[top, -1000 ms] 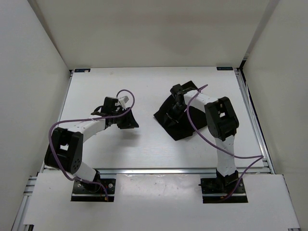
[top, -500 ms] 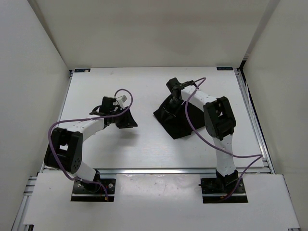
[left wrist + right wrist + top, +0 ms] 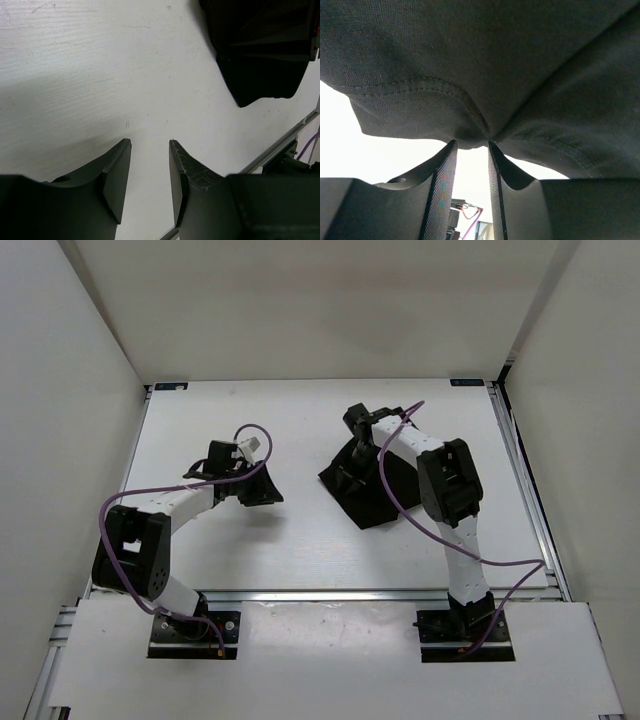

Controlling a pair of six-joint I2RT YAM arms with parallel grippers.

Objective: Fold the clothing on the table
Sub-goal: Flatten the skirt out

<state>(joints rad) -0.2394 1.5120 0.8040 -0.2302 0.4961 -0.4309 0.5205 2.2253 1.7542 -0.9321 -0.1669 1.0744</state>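
Note:
The black clothing lies right of centre on the white table, pulled up into a tent at its left side. My right gripper stands over that left side, shut on a bunched hem of the clothing right at its fingertips; the right gripper shows a lit gap lower down between the fingers. My left gripper hangs low over bare table to the left of the clothing, open with nothing between its fingers. From the left gripper the clothing shows at the upper right.
White walls enclose the table on three sides. Silver rails run along the right and near edges. Purple cables loop off both arms, the right one hanging across the clothing.
My right gripper has hardly moved. The left gripper has drifted slightly left.

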